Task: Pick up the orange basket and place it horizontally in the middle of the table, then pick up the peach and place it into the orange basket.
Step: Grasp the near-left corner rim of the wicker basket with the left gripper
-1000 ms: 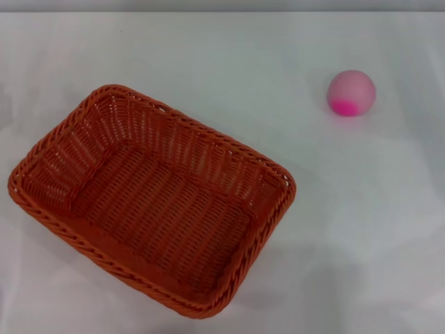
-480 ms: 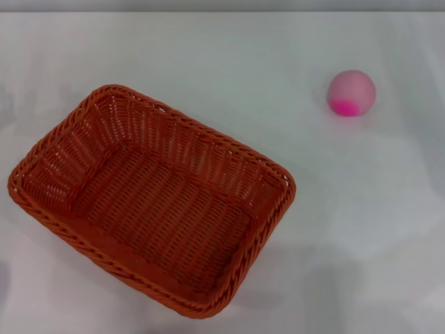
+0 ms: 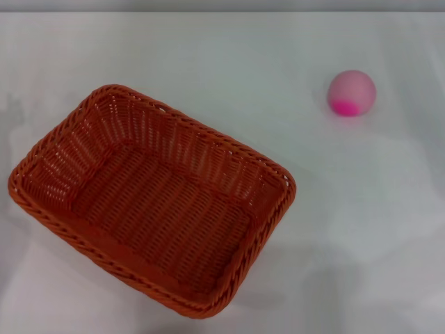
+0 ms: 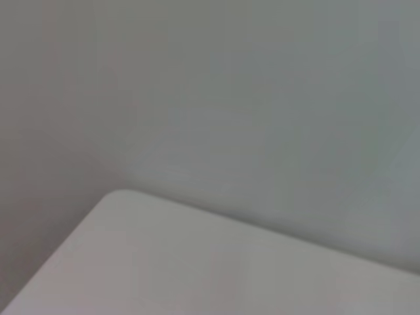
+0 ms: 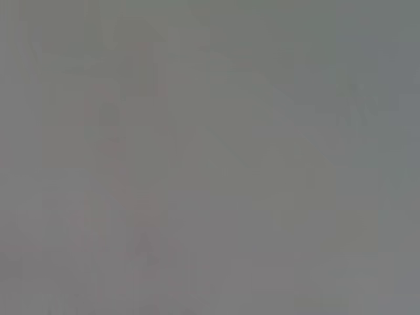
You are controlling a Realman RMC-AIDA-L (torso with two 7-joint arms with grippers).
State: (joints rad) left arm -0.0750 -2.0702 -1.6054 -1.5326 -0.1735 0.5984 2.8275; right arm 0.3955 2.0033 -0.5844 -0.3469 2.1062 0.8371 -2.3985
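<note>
Basket [image 3: 149, 202] skewed on left of table [image 3: 229, 56], peach [image 3: 352, 92] far right. No grippers visible, grip state unknown. Risk: rim grab tilting basket.

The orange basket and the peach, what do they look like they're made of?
The orange basket looks like woven wicker or plastic rattan: braided rim, openwork ribbed sides, slight sheen. The peach appears matte and smooth, pale pink with a magenta patch, likely foam or plastic rather than real fruit; I can't be sure.
</note>
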